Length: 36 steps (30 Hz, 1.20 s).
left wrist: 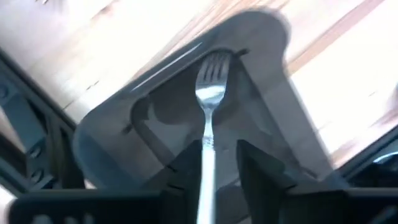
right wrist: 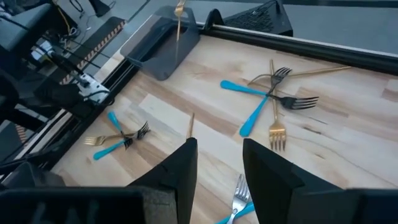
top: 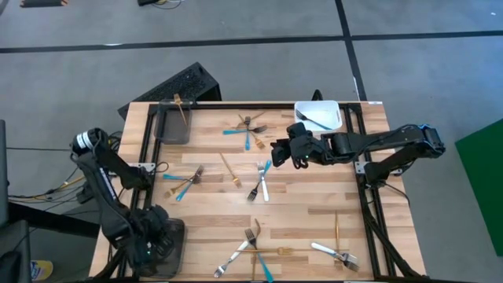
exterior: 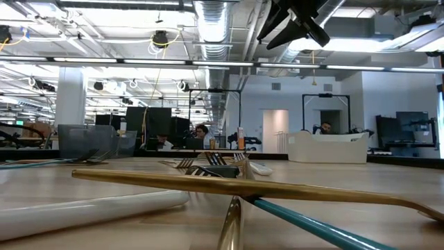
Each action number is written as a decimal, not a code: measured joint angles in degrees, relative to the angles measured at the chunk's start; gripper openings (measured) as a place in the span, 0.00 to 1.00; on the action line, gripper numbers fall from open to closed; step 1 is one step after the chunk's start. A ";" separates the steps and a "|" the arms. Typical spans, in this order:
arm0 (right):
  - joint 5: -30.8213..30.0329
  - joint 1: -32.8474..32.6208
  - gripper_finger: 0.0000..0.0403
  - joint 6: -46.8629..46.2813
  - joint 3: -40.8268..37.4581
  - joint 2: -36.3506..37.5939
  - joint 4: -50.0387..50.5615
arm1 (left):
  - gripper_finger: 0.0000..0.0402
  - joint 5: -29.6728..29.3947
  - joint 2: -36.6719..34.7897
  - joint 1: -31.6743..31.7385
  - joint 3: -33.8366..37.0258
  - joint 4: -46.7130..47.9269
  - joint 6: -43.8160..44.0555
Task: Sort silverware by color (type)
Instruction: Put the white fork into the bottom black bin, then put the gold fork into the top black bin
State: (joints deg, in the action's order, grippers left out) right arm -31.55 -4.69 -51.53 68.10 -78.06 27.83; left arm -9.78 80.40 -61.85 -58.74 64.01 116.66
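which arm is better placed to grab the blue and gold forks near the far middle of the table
Right: the right gripper hovers open beside that fork cluster. The left gripper is busy over the near-left tray with a silver fork.

2 dark jointed arms, left arm (top: 102, 177) with white-ringed joint, right arm (top: 393, 145) with blue accent, black wedge-shaped fingers (right wrist: 180, 168)

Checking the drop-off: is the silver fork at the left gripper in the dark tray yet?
In. The silver fork lies over the dark tray, handle between the left gripper fingers; whether released, cannot tell.
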 joint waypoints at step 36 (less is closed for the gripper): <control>18.28 -10.27 0.33 -10.69 -1.09 5.20 25.20 | 0.25 -3.45 -10.07 44.14 0.00 -40.27 -84.86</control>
State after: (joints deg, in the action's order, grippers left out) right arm -13.27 -14.96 -62.23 67.00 -72.86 53.04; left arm -13.23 70.33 -17.71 -58.74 23.74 31.80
